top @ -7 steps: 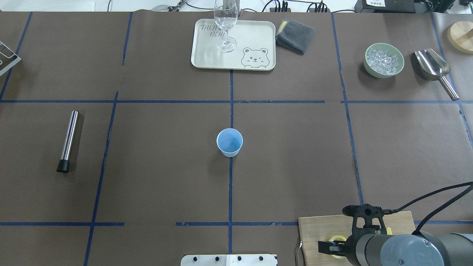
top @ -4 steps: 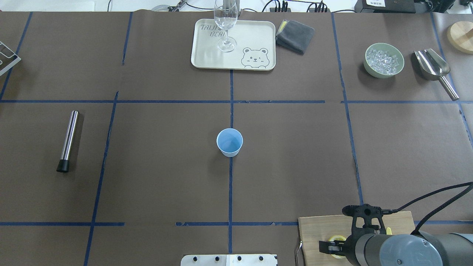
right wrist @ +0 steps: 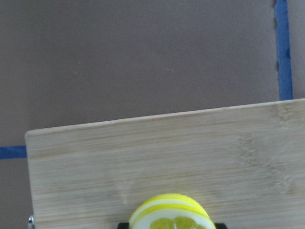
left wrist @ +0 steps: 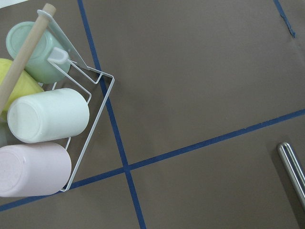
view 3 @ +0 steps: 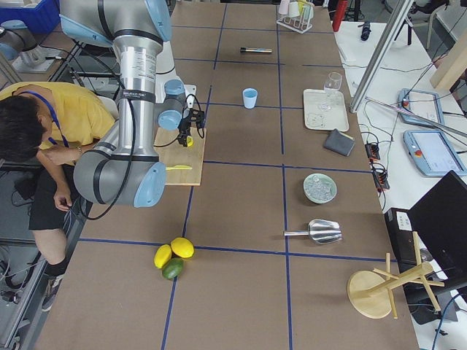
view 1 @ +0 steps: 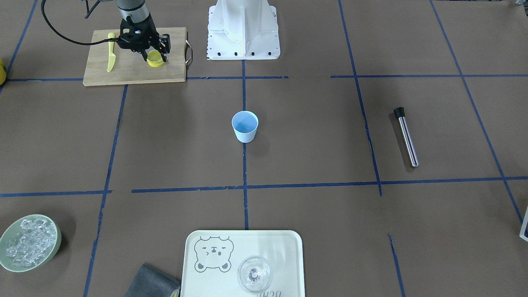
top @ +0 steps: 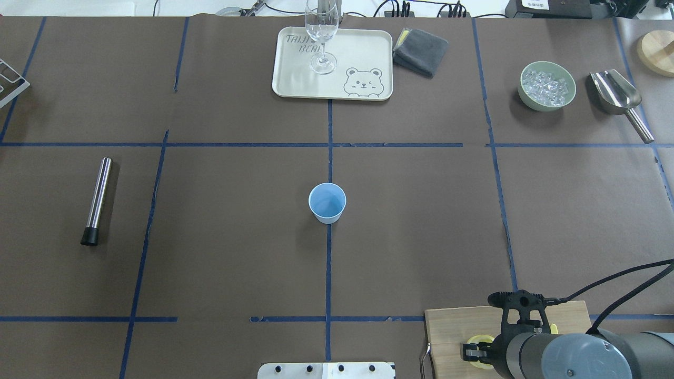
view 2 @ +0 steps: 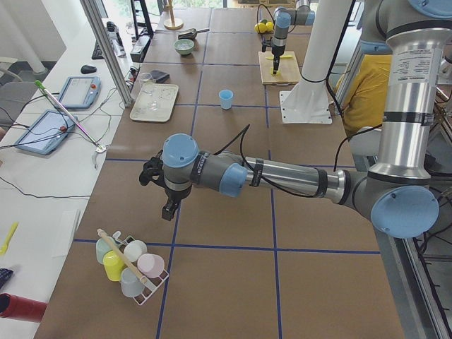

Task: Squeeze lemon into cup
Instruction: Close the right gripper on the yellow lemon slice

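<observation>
The light blue cup [top: 327,202] stands upright at the table's middle, also seen from the front [view 1: 245,126]. A yellow lemon [view 1: 156,59] slice lies flat on the wooden cutting board [view 1: 132,70] near the robot's base. My right gripper [view 1: 155,53] is down over it, shut on the lemon [right wrist: 171,214], whose rind and segmented face fill the bottom of the right wrist view between two dark pads. My left gripper [view 2: 169,209] hovers far off near a cup rack; I cannot tell whether it is open or shut.
A yellow knife [view 1: 110,51] lies on the board's other side. A tray [top: 363,52] holds a wine glass [top: 321,37]. A grey cloth [top: 420,50], ice bowl [top: 546,86], scoop [top: 618,97] and metal tube [top: 98,200] lie around. A person [view 3: 44,131] sits beside the robot.
The right gripper's fingers have drawn inward onto the lemon slice on the board. The cup and everything else stayed put.
</observation>
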Available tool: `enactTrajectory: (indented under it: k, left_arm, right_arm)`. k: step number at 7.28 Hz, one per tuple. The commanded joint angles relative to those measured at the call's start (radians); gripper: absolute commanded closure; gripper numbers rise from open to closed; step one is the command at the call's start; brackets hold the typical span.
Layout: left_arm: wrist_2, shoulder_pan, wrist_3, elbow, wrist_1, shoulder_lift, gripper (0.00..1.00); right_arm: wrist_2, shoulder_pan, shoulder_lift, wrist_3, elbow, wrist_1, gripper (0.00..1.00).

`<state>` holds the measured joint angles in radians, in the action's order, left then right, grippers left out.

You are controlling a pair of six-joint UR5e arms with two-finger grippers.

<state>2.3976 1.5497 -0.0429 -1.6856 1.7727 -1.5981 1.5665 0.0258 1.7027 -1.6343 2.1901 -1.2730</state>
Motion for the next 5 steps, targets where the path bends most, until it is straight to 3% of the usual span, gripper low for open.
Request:
enactTrajectory:
  k: [1,5]
  left_arm:
    - [0.000,0.001,0.000,-0.016,-0.001,0.010,0.00]
    - [0.002,0.001,0.000,-0.037,-0.001,0.030,0.00]
  right_arm:
    - [0.003,0.006,0.006,0.001,0.025,0.000,0.45]
    - [0.017,0.060,0.020,0.002,0.069,0.000,0.44]
